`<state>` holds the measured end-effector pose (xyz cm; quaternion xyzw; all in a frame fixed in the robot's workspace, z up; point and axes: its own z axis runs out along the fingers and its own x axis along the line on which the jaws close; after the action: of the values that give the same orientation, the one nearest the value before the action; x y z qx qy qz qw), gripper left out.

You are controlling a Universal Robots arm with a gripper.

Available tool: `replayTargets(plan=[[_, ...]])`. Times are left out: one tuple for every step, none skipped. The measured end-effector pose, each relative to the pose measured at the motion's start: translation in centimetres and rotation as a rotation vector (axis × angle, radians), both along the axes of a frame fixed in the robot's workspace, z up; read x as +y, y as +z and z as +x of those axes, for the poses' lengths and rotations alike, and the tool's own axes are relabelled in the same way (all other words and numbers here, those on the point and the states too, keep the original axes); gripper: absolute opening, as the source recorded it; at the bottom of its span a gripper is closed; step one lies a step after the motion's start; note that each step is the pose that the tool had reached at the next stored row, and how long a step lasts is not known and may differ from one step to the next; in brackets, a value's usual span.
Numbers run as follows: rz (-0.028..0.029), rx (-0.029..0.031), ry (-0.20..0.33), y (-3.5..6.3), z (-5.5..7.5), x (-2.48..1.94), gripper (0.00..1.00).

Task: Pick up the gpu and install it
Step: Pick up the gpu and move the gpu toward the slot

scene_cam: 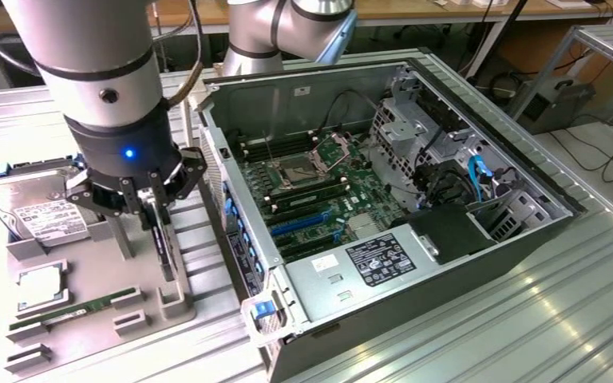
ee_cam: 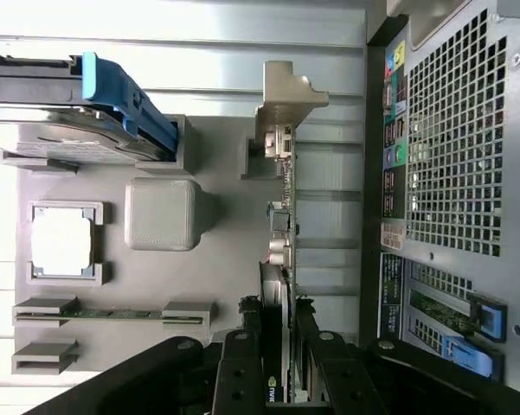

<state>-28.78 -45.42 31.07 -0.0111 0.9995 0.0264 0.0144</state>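
So, hand (scene_cam: pixel 156 214) clamped on gpu (scene_cam: pixel 166 251), upright above grey tray (scene_cam: pixel 99 275) | drive (scene_cam: pixel 42 214), cpu (scene_cam: pixel 42 285), ram (scene_cam: pixel 73 313) share that tray | open case (scene_cam: pixel 445 295) just beside, exterior view's right

1. Black metal computer case (scene_cam: pixel 477 295) lies open on the ribbed silver metal table (scene_cam: pixel 541 327).
2. Grey plastic fixture tray (scene_cam: pixel 93 263) sits beside it, toward the exterior view's left.
3. Tray holds a silver hard drive (scene_cam: pixel 41 211), a square silver processor chip (scene_cam: pixel 42 286) and a narrow green memory stick (scene_cam: pixel 77 309).

Upright arm (scene_cam: pixel 93 72), downward claw (scene_cam: pixel 156 225), fingers (ee_cam: pixel 240 373) clamped.
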Motion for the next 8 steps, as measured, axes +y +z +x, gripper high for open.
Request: replayTargets(plan=[[0.0007, -0.0001, 0.000, 0.61, 0.0, -0.07, 0.26], [0.0011, 0.0000, 0.000, 1.12, 0.1, -0.14, 0.26], [0.0016, 0.0000, 0.000, 1.80, 0.1, -0.24, 0.26], [0.0020, 0.0000, 0.000, 2.27, 0.2, -0.30, 0.26], [0.0022, 0.0000, 0.000, 2.71, 0.2, -0.38, 0.26], [0.0025, 0.0000, 0.000, 3.16, 0.2, -0.45, 0.26], [0.0027, -0.0001, 0.000, 3.67, 0.2, -0.55, 0.26], [0.0029, -0.0001, 0.000, 4.06, 0.3, -0.62, 0.26]])
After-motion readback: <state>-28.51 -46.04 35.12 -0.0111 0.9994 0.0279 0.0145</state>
